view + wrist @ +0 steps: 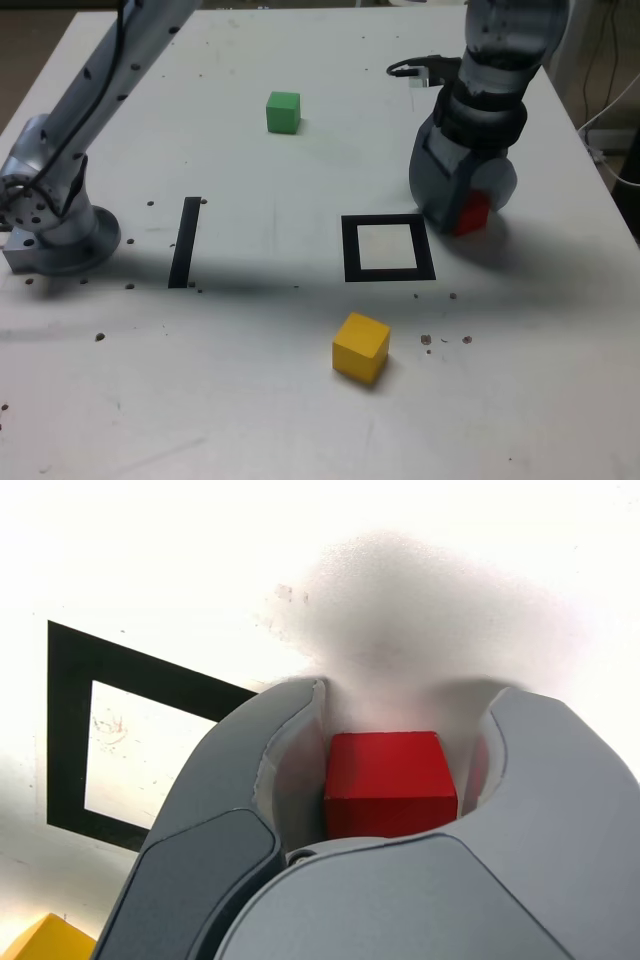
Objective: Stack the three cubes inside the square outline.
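The red cube (472, 213) sits on the desk (300, 400) just beside the square outline (388, 248), off the outline's corner on the exterior view's right, with the gripper (462, 205) down over it. In the wrist view the jaws flank the cube closely, though a sliver of gap seems to remain on at least one side, so I cannot tell whether they have clamped it. The yellow cube (361, 346) lies near the outline on the camera's side; the green cube (283, 111) is well apart, far up the desk. The outline is empty and nothing is stacked. The likely risk: if the jaws bite off-centre, the cube could twist or slip on lifting and land askew across the tape. No brand, label or writing is readable anywhere.
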`<state>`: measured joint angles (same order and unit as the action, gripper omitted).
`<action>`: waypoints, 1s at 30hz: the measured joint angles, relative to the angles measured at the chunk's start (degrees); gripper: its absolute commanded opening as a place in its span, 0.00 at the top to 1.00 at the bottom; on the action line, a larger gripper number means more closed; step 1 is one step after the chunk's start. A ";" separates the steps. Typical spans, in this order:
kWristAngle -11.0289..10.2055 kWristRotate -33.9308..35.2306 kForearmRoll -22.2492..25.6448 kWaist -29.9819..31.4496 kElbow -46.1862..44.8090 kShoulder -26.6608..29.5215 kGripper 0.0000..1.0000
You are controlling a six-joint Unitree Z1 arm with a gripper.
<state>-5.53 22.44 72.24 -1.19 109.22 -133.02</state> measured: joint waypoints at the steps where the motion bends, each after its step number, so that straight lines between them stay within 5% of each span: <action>1: 0.01 -0.35 -0.01 0.00 -0.20 0.14 0.65; 8: 0.01 -3.27 0.04 0.00 -2.94 3.82 0.70; 20: -0.98 -8.97 -0.25 1.53 -19.23 18.44 0.70; 30: -0.13 -9.12 -7.58 4.65 -27.73 19.37 0.70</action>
<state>-5.65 13.32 64.65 3.45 81.49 -113.65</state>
